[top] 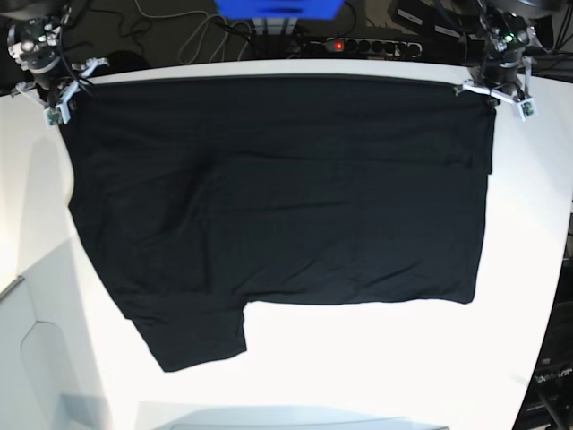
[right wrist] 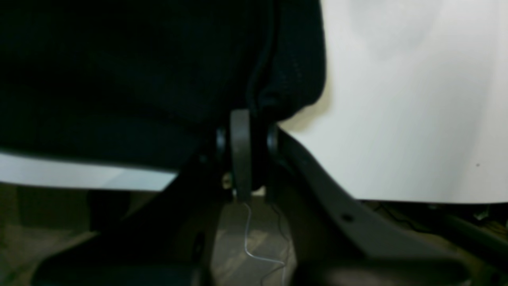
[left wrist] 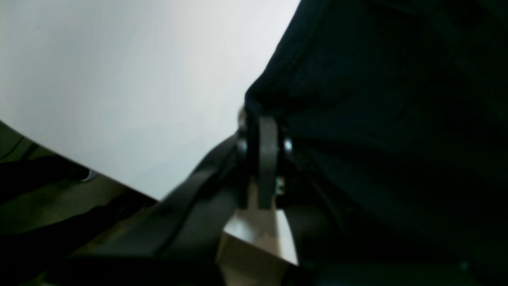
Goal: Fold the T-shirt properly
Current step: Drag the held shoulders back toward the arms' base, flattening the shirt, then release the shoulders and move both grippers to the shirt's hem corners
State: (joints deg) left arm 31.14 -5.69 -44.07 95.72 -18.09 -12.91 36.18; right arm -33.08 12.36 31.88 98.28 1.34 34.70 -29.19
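While each tool is pinching a far corner of the T-shirt (top: 277,206), the left tool (left wrist: 266,119) and the right tool (right wrist: 254,115) are sitting closed on bunched black cloth at the back edge of the white bench (top: 528,269). The shirt is lying spread flat across the bench, one sleeve jutting toward the near edge. This appears to be the start of a fold: the next move likely calls for letting go of both corners together. Beyond the bench, cables (top: 192,40) and a power strip (top: 363,45) are lying; nothing is blocking the cloth.
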